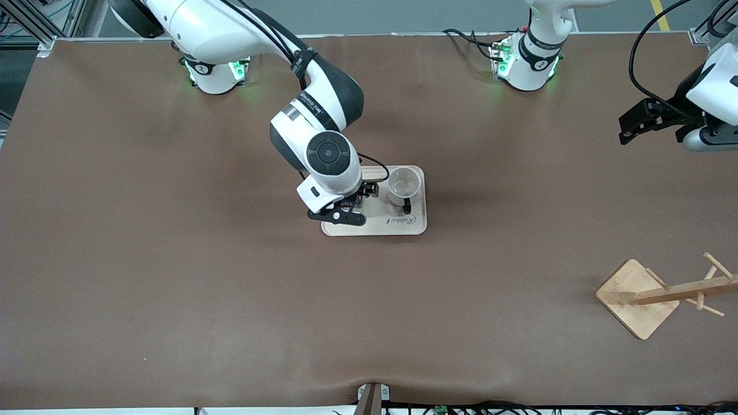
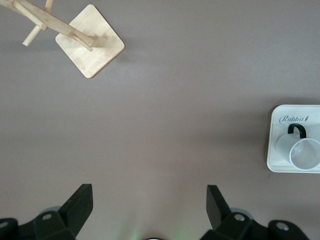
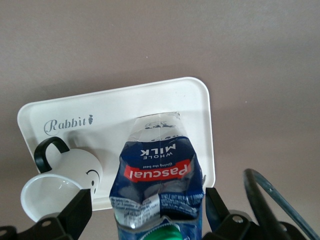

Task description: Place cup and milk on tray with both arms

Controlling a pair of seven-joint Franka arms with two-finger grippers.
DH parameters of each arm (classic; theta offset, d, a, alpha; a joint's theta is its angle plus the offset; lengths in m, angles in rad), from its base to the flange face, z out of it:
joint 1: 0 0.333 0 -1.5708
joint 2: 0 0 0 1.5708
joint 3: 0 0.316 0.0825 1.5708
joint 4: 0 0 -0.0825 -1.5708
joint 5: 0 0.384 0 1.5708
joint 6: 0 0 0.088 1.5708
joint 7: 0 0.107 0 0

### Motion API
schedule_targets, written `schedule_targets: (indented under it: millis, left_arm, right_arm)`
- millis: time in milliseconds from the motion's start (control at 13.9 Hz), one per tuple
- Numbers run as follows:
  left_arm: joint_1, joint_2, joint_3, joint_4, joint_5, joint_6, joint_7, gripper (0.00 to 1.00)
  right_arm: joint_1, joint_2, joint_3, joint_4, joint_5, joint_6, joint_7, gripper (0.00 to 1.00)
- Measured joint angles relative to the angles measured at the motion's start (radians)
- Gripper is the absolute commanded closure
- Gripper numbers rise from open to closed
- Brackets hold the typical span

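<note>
Even, soft overhead light; table [image 1: 173, 259] evenly lit, no glare. Faint diffuse shadows beside tray [image 1: 415, 227] and rack [image 1: 637, 300]. Green glow at arm bases. Wrist views: hand edges and nearest carton [image 3: 157, 185] part slightly soft.

Front cam sits high across the table [image 1: 173, 288], looking down at both arm bases along the top edge, so it takes in pretty much everything. Left wrist cam hangs well up, facing straight down, and catches the wooden rack [image 2: 90, 47] plus one end of the tray [image 2: 280, 160]. Right wrist cam looks down from close above that same tray [image 3: 165, 95]. All three share the tray.
</note>
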Motion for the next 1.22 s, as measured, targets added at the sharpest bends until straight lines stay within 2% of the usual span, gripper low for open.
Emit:
schedule_targets:
  millis: [574, 932, 1219]
  left_arm:
    - [0.0, -0.007, 0.0, -0.005, 0.0, -0.007, 0.0, 0.0]
    - [0.0, -0.013, 0.0, -0.013, 0.0, -0.008, 0.0, 0.0]
    - [0.0, -0.019, 0.0, -0.022, 0.0, -0.009, 0.0, 0.0]
  right_arm:
    - [-0.095, -0.085, 0.006, 0.093, 0.0, -0.095, -0.001, 0.0]
    - [-0.287, -0.16, 0.12, 0.133, -0.002, -0.162, -0.004, 0.0]
    - [-0.39, -0.261, 0.132, 0.124, -0.005, -0.248, -0.006, 0.0]
